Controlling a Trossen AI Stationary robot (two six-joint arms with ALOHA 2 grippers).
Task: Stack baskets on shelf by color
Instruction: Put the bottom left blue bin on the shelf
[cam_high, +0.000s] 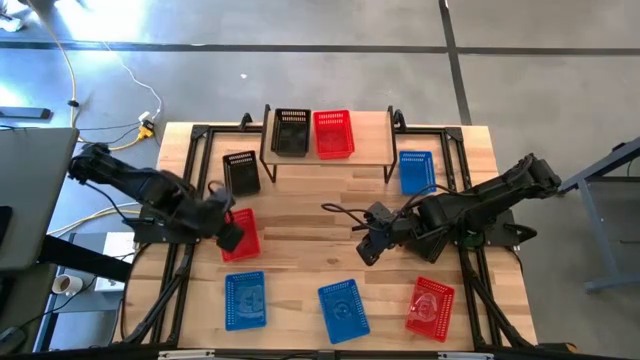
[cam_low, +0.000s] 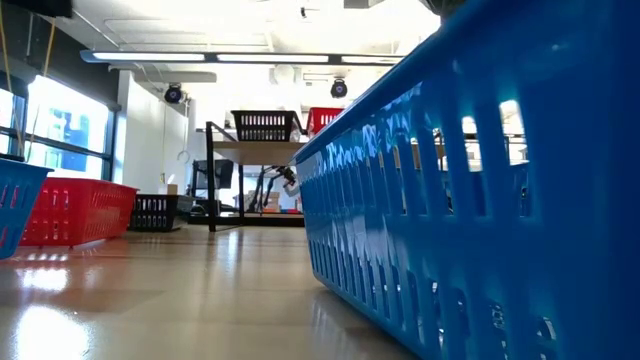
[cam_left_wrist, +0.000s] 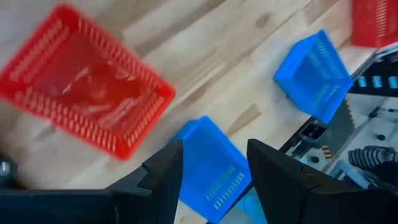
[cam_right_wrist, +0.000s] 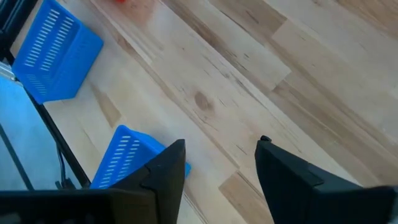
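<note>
- Two baskets sit on the shelf (cam_high: 325, 160) so far: black basket on shelf (cam_high: 291, 131) at its left, red basket on shelf (cam_high: 334, 133) just beside it, mid-plank. Right third of the plank is bare, prob. the blue spot.
- Six others are down on the desk (cam_high: 320, 225): black basket (cam_high: 241, 172) near the shelf's left leg, red basket (cam_high: 240, 235) mid-left, blue basket (cam_high: 416, 171) right of the shelf, plus blue (cam_high: 245, 299), blue (cam_high: 343, 309) and red (cam_high: 430, 308) along the near edge.
- Left tool (cam_high: 229, 236) is over/at the mid-left red basket, jaws spread, nothing between them; the wrist view shows only desk and baskets past its fingers (cam_left_wrist: 163, 180).
- Right tool (cam_high: 369, 248) hangs over bare desk at centre, jaws part open, empty. Nearest baskets are the near-edge blue and red ones, both apart from it.
- Step in hand, as judged: left arm picks the left near-edge blue basket.
- To do it well: lower jaws astride one long wall, pinch the rim not the floor, lift level, clear the shelf edge, then set it squarely on the bare spot up there. A tilted drop could jam or push the red neighbour.
- Right arm should stay clear of the shelf front meanwhile.
</note>
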